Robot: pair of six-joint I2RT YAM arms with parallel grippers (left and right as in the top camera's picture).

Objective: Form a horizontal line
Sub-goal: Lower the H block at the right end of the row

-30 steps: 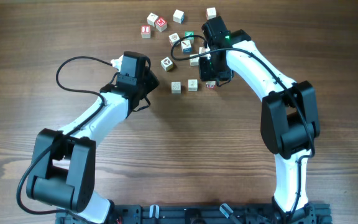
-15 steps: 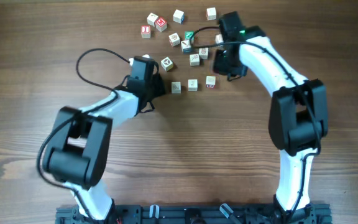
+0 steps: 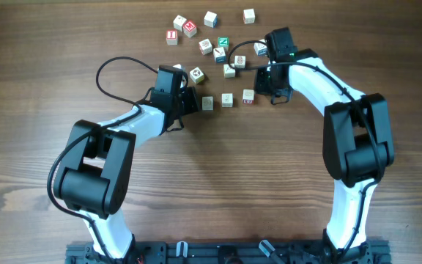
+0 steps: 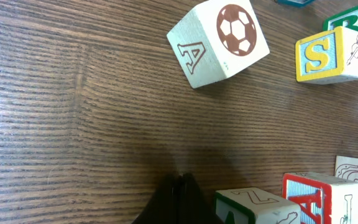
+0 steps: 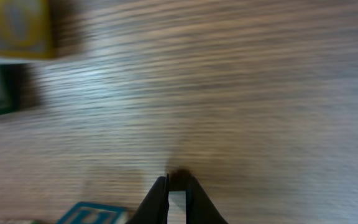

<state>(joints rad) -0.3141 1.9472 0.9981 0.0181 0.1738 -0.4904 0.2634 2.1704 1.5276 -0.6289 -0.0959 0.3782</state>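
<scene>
Nearest the base, the left gripper (image 4: 179,185) is fully closed and empty, tip low over the table (image 3: 42,110) at the left end of the line. In the left wrist view a green-edged Z block (image 4: 253,205) sits right beside the fingertips, contact unclear, and a red A block (image 4: 319,196) comes next to its right. The line of three blocks (image 3: 227,99) lies mid-table between the two grippers, running left to right and rising slightly rightward. There are small gaps between the blocks, so they are not touching. The right end block (image 3: 248,95) shows red on its near edge. The right gripper (image 5: 178,183) is near that right end, fingers pinched to a thin slit with nothing between them. Its wrist view is blurred: bare wood ahead, a yellow block (image 5: 17,28) at upper left. Farther out, a soccer-ball block (image 4: 219,40) with an A face sits tilted behind the left end, and an S block (image 4: 331,55) lies right of it. Past those, loose blocks (image 3: 206,45) are scattered toward the far edge, two of them red-lettered at far left.
</scene>
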